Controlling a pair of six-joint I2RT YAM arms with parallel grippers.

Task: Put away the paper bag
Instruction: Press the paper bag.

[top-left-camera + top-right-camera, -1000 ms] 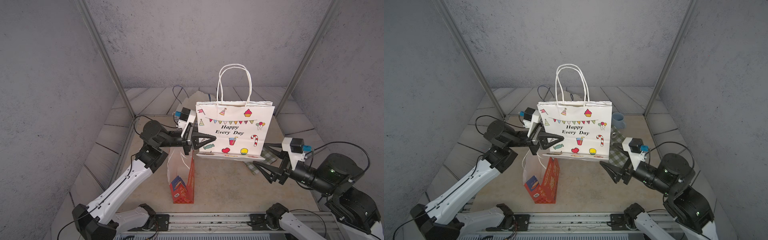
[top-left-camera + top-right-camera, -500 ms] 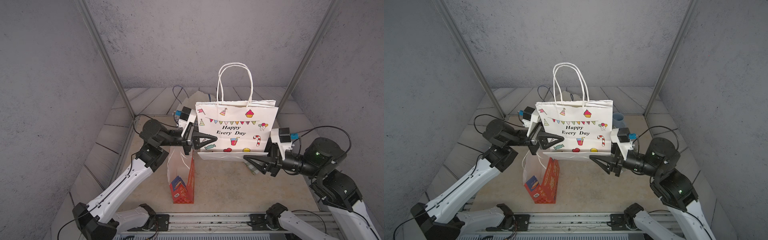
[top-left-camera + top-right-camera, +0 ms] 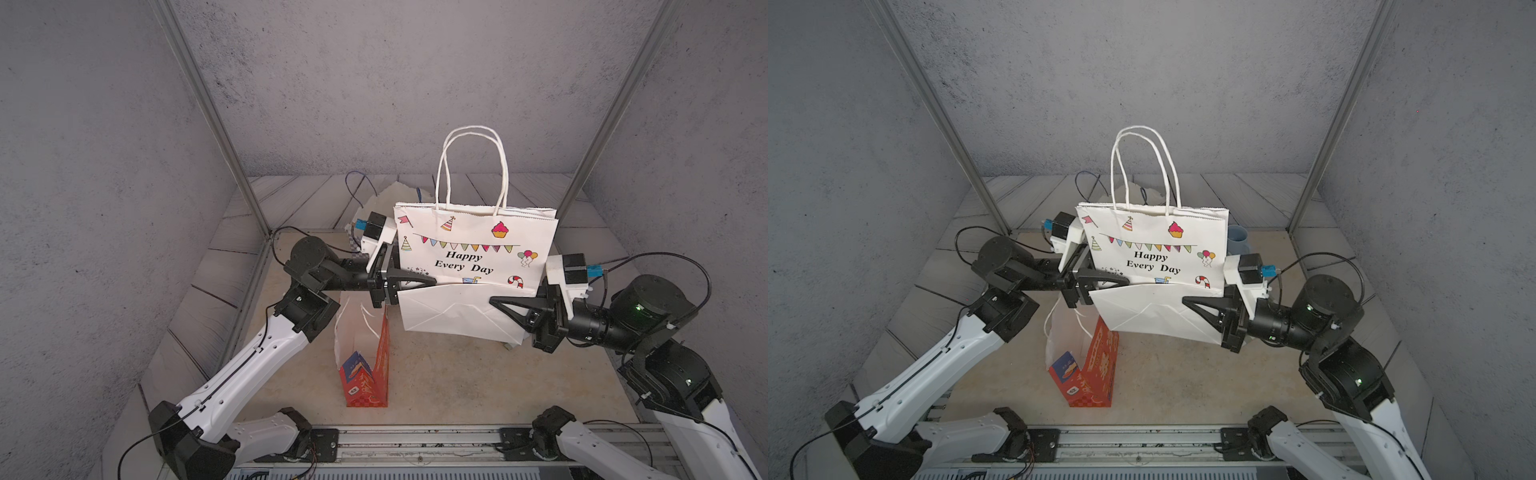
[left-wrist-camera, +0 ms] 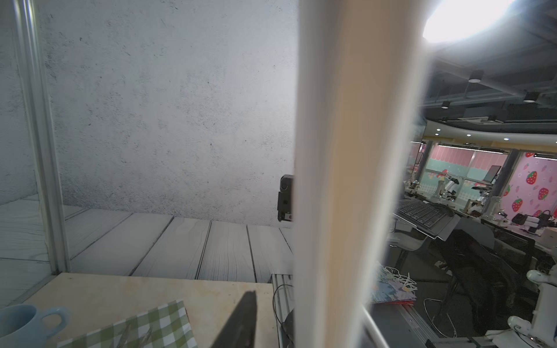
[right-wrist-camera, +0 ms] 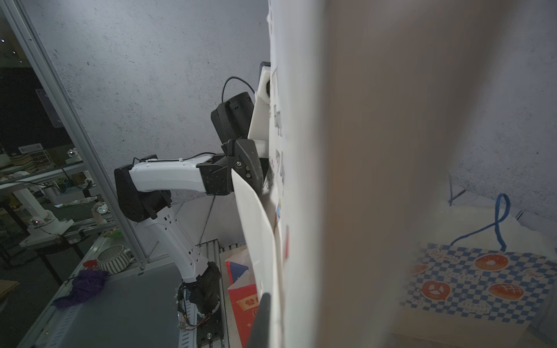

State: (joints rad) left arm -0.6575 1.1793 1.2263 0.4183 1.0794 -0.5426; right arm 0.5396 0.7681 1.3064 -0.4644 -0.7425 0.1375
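Observation:
The white paper bag [image 3: 473, 249] [image 3: 1154, 249] printed "Happy Every Day" hangs upright in the air, handles up, its bottom flap folded up against its front. My left gripper [image 3: 430, 282] [image 3: 1125, 282] is at the bag's lower left edge. In the left wrist view, its dark finger [image 4: 244, 319] stands a gap away from the blurred bag [image 4: 346, 180], so the jaws are open. My right gripper [image 3: 494, 299] [image 3: 1185, 300] is shut on the bag's lower right. In the right wrist view, its finger [image 5: 262, 316] presses on the flap of the bag [image 5: 361, 150].
A red paper bag [image 3: 365, 365] [image 3: 1088, 370] stands open on the table [image 3: 457, 382] below the left gripper. A blue-checked bakery bag [image 5: 482, 286] lies at the back. A blue mug [image 3: 1237, 239] [image 4: 18, 322] and a green checked cloth [image 4: 135, 328] sit at the right.
My right arm swung in from the right and shut on the bag's lower right. The bag's bottom flap now lies flat against its front. My left jaws have opened.

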